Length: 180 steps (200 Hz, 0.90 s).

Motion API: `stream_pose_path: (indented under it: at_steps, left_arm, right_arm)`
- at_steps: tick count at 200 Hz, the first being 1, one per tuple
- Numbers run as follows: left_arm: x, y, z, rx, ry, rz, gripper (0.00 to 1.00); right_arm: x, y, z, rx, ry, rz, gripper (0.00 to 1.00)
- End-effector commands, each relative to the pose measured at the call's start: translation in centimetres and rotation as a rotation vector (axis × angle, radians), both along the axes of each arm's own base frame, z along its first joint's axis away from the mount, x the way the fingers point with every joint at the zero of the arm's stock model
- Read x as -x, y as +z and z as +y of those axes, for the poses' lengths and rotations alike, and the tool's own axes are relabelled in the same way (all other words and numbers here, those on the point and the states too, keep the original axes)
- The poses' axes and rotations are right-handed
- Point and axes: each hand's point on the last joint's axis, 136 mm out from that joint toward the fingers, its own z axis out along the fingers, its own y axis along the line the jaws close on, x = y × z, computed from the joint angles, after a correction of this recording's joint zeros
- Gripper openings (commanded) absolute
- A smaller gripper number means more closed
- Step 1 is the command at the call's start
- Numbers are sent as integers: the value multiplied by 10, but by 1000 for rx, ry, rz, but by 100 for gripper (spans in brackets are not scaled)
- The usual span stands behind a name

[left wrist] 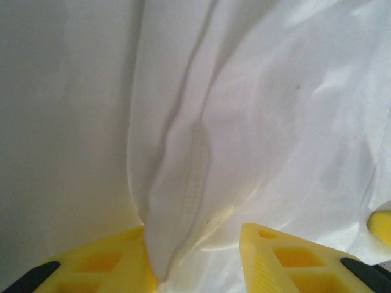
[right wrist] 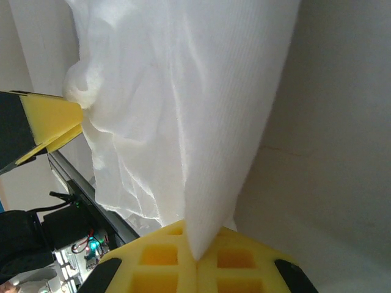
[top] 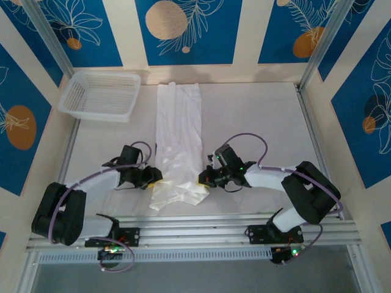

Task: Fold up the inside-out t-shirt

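Top external: wrinkled white cloth t-shirt pinched at its near end in right claw, straddled by gaping left claw. Likely next: close left, fold away.

Top camera high above the near edge, over the whole table; wrist cameras close on the shared inside-out t-shirt

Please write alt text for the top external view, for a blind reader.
A white t-shirt, folded into a long narrow strip, lies along the middle of the table, with the left gripper and right gripper at either side of its near end. A white mesh basket sits at the far left.
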Motion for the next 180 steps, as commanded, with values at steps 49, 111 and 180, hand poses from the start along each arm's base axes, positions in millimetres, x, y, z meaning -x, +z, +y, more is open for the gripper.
stream_pose_path:
  at_steps: [49,111,180]
  left_arm:
    - [-8,-9,15,-113,33,-14,51]
    - [-13,-1,-11,31,-16,-36,11]
    - [40,11,-22,20,-89,-7,0]
  right_arm:
    - [2,1,-1,5,-2,13,0]
    - [1,-4,-6,25,-35,27,0]
    - [44,-4,-54,70,-124,7,0]
